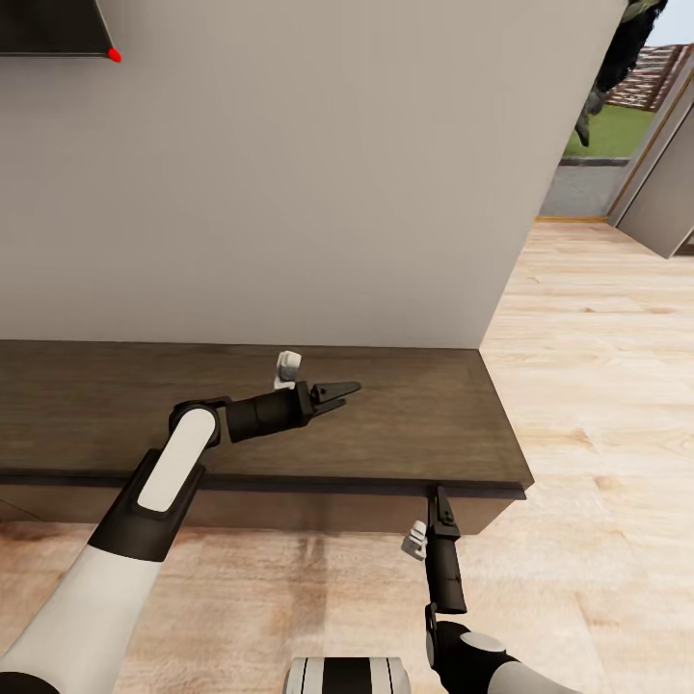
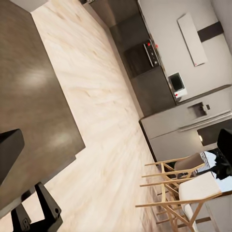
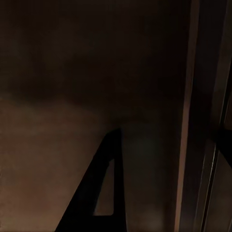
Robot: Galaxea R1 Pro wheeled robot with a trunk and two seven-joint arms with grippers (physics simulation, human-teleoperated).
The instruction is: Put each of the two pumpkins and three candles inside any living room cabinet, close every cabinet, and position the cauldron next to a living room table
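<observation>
The cabinet (image 1: 241, 405) is a long, low dark-brown unit against the grey wall, and its plain front (image 1: 289, 509) looks closed. My left gripper (image 1: 349, 395) hovers over the right part of its flat top (image 2: 34, 96), pointing right, fingers (image 2: 48, 208) slightly apart and holding nothing. My right gripper (image 1: 441, 499) points up at the cabinet front just under the top's edge near the right end. One of its fingers (image 3: 92, 193) stands close to the dark wood (image 3: 72, 72), with nothing held. The pumpkins, candles, cauldron and table are out of view.
Light wooden floor (image 1: 598, 386) spreads to the right of the cabinet, toward a doorway (image 1: 617, 145) to the outdoors. A dark screen corner (image 1: 48, 29) hangs on the wall at upper left. The left wrist view shows dark kitchen units (image 2: 145, 58) and wooden chairs (image 2: 179, 188) across the floor.
</observation>
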